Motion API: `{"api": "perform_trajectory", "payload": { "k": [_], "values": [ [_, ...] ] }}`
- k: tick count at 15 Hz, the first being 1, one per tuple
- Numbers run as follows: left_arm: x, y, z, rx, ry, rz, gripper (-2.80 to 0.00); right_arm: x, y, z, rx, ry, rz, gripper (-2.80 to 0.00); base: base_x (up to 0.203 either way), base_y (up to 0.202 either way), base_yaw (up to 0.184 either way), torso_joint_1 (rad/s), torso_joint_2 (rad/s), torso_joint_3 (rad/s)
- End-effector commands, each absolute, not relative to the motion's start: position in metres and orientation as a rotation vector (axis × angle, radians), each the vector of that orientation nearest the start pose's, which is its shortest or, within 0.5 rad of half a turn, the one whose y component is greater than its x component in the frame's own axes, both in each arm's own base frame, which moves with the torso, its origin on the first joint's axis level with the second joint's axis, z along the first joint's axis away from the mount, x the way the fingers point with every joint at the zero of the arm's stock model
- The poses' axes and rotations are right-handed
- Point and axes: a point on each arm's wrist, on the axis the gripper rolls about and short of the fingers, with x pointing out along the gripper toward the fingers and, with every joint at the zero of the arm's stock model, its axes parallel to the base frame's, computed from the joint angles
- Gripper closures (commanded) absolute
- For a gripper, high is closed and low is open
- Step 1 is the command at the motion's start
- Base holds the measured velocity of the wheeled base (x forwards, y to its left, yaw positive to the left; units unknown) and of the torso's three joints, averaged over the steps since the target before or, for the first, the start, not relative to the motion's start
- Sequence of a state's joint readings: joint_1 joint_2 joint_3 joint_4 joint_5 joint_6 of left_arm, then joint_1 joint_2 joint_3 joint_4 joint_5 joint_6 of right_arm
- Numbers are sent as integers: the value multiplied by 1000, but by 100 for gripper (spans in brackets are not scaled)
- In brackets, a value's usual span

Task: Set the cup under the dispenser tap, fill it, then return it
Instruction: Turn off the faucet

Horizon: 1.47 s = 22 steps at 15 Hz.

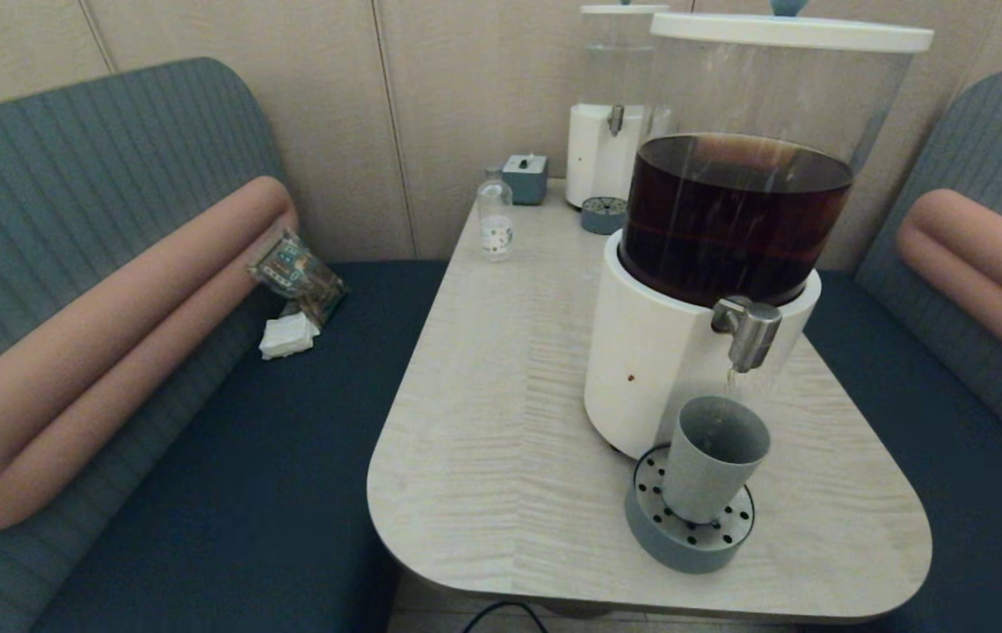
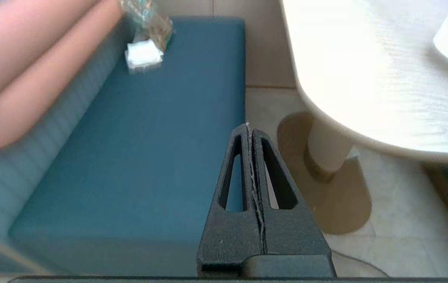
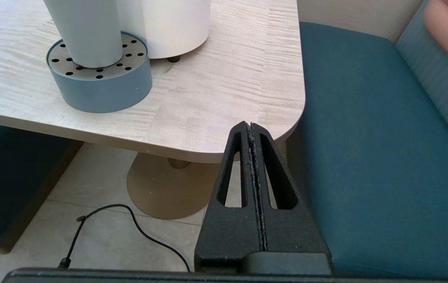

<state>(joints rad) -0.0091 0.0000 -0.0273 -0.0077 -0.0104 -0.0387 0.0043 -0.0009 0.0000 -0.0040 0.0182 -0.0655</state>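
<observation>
The grey-green cup (image 1: 712, 457) stands upright on a round perforated blue-grey drip tray (image 1: 688, 536), directly below the steel dispenser tap (image 1: 749, 331). The tap belongs to the big white-based dispenser (image 1: 677, 352) holding dark brown drink. In the right wrist view the cup (image 3: 84, 31) and the drip tray (image 3: 102, 88) sit near the table's front edge. My right gripper (image 3: 250, 125) is shut and empty, low in front of the table's near right corner. My left gripper (image 2: 247, 125) is shut and empty, low beside the table's left edge, above the bench seat. Neither gripper shows in the head view.
A small clear glass bottle (image 1: 494, 215), a little grey box (image 1: 525, 178) and a second dispenser with clear liquid (image 1: 611, 132) stand at the table's back. A snack packet (image 1: 294, 272) and white napkins (image 1: 287, 336) lie on the left bench. A black cable (image 3: 129, 220) crosses the floor.
</observation>
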Motion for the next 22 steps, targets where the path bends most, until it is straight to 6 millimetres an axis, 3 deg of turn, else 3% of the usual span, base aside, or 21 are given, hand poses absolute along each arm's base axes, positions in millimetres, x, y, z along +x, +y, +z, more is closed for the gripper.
{"api": "perform_trajectory", "payload": {
  "k": [1, 2, 4, 7, 9, 10, 12, 16, 19, 22],
  "values": [
    [-33, 0, 112, -40, -115, -29, 0, -23, 0, 75, -67, -6, 23, 0, 0, 0, 0, 0, 0, 0],
    [-37, 0, 138, -42, -154, -47, 0, -23, 0, 76, -66, -7, 23, 0, 0, 0, 0, 0, 0, 0],
    [-33, -1, 208, -88, -207, -86, 0, -23, 0, 75, -66, -7, 23, 0, 0, 0, 0, 0, 0, 0],
    [6, -2, 325, -193, -313, -160, 0, -23, 0, 76, -66, -8, 23, 0, 0, 0, 0, 0, 0, 0],
    [47, -7, 364, -214, -281, -329, 0, -23, 0, 76, -66, -6, 23, 0, 0, 0, 0, 0, 0, 0],
    [64, -11, 369, -192, -216, -496, 0, -23, 0, 76, -66, -8, 23, 0, 0, 0, 0, 0, 0, 0],
    [96, -17, 358, -112, -27, -724, 0, -23, 0, 76, -66, -8, 23, 0, 0, 0, 0, 0, 0, 0],
    [165, -34, 330, 108, 113, -900, 0, -23, 0, 76, -66, -8, 23, 0, 0, 0, 0, 0, 0, 0],
    [200, -80, 315, 337, 163, -1018, 0, -23, 0, 75, -66, -7, 23, 0, 0, 0, 0, 0, 0, 0],
    [227, -126, 317, 478, 186, -1016, 0, -23, 0, 76, -66, -8, 23, 0, 0, 0, 0, 0, 0, 0]
  ]
}}
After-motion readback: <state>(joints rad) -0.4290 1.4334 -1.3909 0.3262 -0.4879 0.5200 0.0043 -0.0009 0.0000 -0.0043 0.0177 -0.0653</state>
